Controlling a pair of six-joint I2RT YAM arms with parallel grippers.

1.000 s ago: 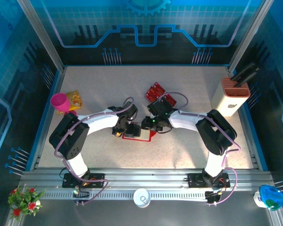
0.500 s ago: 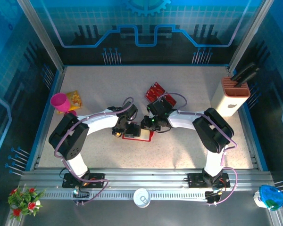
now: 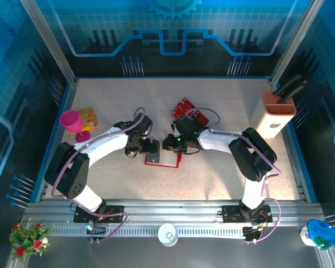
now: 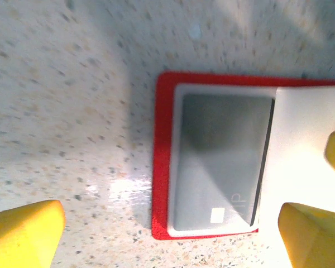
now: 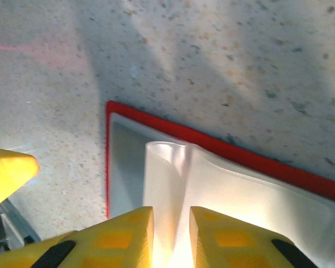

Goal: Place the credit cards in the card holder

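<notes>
At table [image 3: 223, 106] centre, open card holder [image 4: 162, 167], grey card [image 4: 220, 162] inside, right fingers [image 5: 117, 234] pinching its flap [image 5: 167, 178], left fingers [image 4: 22, 231] spread.

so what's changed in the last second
The left gripper, open, drew back toward the far left, uncovering the card holder. The right gripper edged left, pinching the holder's pale flap. Holder and spare credit cards stayed put.
</notes>
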